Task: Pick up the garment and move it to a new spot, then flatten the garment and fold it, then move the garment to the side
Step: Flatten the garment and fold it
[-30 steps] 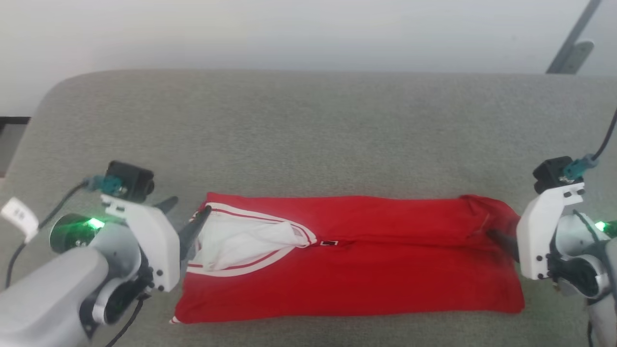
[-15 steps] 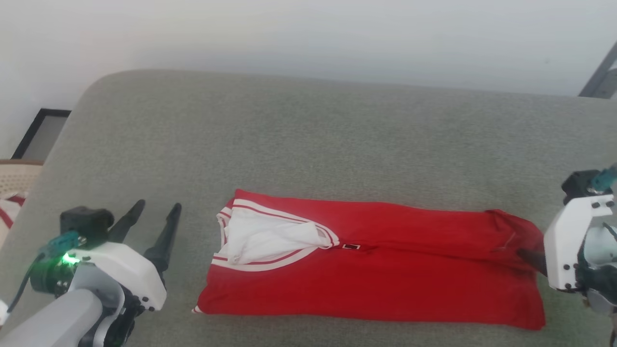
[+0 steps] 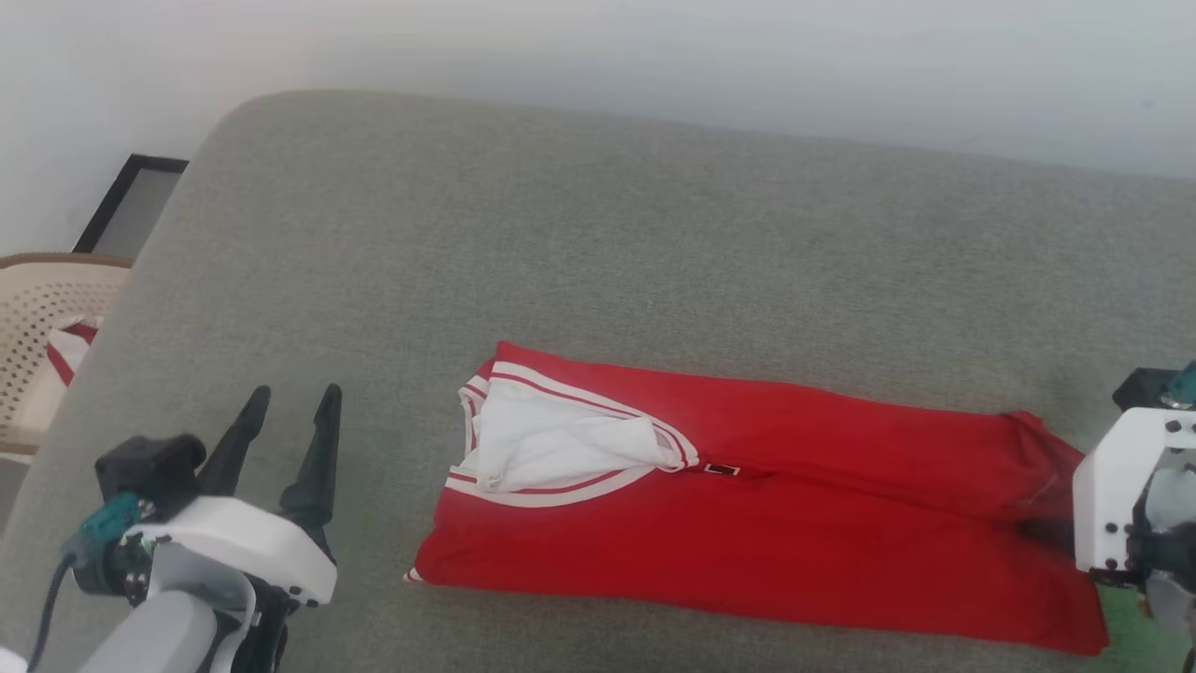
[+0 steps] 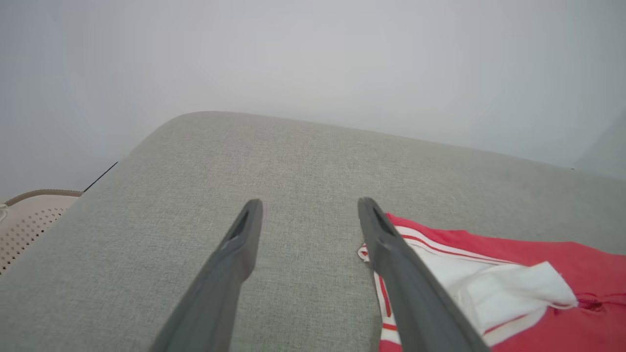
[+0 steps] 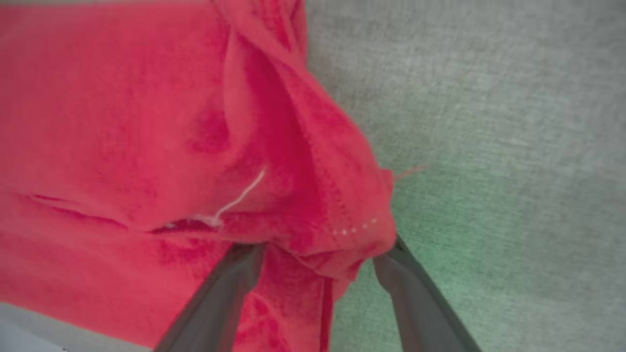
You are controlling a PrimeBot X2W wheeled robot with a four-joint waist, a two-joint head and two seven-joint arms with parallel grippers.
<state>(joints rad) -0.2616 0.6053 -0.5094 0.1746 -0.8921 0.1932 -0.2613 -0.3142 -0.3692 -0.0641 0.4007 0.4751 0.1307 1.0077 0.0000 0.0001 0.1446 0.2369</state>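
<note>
The garment lies folded into a long red strip on the grey cushion, white cloth and striped trim showing at its left end. My left gripper hovers open to the left of that end, apart from the cloth and holding nothing. In the left wrist view the left gripper has the garment beside its right finger. My right gripper is at the garment's right end, fingers spread wide, tips hidden under a bunched red hem fold. Its white housing shows at the right edge.
A beige perforated basket with a red-and-white cloth scrap stands off the cushion's left end, beside a dark frame against the wall. Bare grey cushion stretches behind and left of the garment.
The camera has swung left, so the picture shifted. My left gripper has drawn back from the collar end to the left and points up the view. The right gripper stays at the hem.
</note>
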